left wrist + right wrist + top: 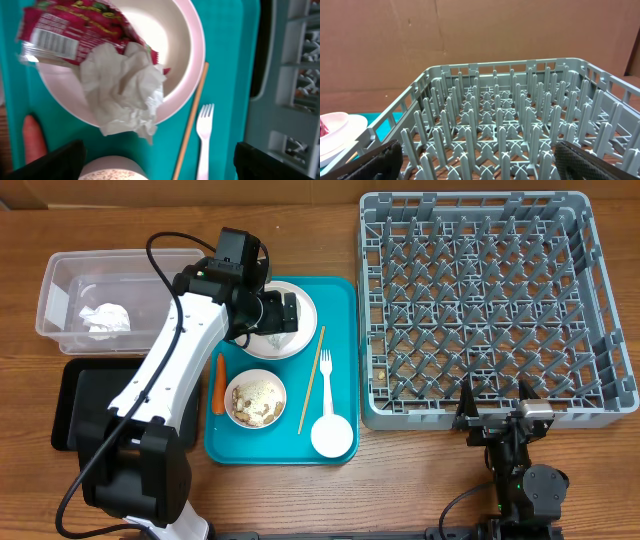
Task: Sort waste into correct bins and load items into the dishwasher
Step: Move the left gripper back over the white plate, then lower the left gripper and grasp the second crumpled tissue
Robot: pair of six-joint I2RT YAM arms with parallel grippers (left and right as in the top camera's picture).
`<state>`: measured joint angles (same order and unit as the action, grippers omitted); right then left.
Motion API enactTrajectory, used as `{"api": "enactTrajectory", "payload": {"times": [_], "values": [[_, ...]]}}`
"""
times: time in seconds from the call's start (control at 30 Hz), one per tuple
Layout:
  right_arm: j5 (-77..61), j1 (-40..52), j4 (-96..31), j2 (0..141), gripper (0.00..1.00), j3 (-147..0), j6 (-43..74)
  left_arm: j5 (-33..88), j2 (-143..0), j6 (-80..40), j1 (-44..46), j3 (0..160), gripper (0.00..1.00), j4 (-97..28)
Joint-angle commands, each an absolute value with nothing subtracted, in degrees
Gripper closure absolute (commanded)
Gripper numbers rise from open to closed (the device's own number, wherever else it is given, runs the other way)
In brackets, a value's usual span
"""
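A white plate (pixel 304 322) on the teal tray holds a red snack wrapper (pixel 65 30) and a crumpled white napkin (pixel 125 87). My left gripper (pixel 287 311) hovers over that plate, open and empty; its fingers (pixel 160 165) show at the bottom corners of the left wrist view. A white bowl (pixel 256 400) holds rice and nuts. An orange carrot piece (pixel 218 381), a chopstick (pixel 312 380), a white fork (pixel 325 375) and a small cup (pixel 332 436) lie on the tray. The grey dish rack (pixel 490 305) stands at the right. My right gripper (pixel 495 416) is open at its front edge.
A clear tub (pixel 60 280) at the far left holds one crumpled napkin (pixel 105 318). A flat black tray (pixel 80 395) lies in front of it, partly under my left arm. The teal serving tray (pixel 340 300) sits between the bins and the rack.
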<state>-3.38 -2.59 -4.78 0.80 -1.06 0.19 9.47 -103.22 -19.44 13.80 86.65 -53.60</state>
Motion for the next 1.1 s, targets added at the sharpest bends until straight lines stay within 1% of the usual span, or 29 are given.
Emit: {"api": "enactTrajectory", "payload": {"times": [0.0,0.13,0.17,0.27,0.4,0.47,0.67,0.83,1.0,1.07], "values": [[-2.66,-2.87,-4.64,0.19,0.0,-0.45,-0.03,3.25,-103.77,-21.47,14.9,86.3,0.09,-53.25],[-2.66,-2.87,-4.64,0.19,0.0,-0.45,-0.05,-0.89,-103.77,-22.9,16.71,86.28,0.22,-53.08],[-2.68,-2.87,-4.64,0.19,0.0,-0.45,-0.05,-1.58,-103.77,-23.57,17.08,86.28,0.23,-53.08],[-2.66,-2.87,-4.64,0.19,0.0,-0.45,-0.05,-3.11,-103.77,-25.47,17.85,86.28,0.26,-52.93],[-2.66,-2.87,-4.64,0.19,0.0,-0.45,-0.05,-5.45,-103.77,-25.58,18.02,86.28,0.27,-52.82],[-2.68,-2.87,-4.64,0.19,0.0,-0.45,-0.03,-5.23,-103.77,-25.58,18.02,86.28,0.29,-53.08],[-2.66,-2.87,-4.64,0.19,0.0,-0.45,-0.05,-1.69,-103.77,-25.54,18.04,86.28,0.28,-53.76],[-2.66,-2.87,-4.64,0.19,0.0,-0.45,-0.05,-1.08,-103.77,-25.54,18.04,86.28,0.39,-54.37],[-2.66,-2.87,-4.64,0.19,0.0,-0.45,-0.05,-3.22,-103.77,-25.56,18.04,86.28,0.44,-53.95],[-2.66,-2.87,-4.64,0.19,0.0,-0.45,-0.05,-4.21,-103.77,-25.54,18.04,86.24,0.44,-53.91]]}}
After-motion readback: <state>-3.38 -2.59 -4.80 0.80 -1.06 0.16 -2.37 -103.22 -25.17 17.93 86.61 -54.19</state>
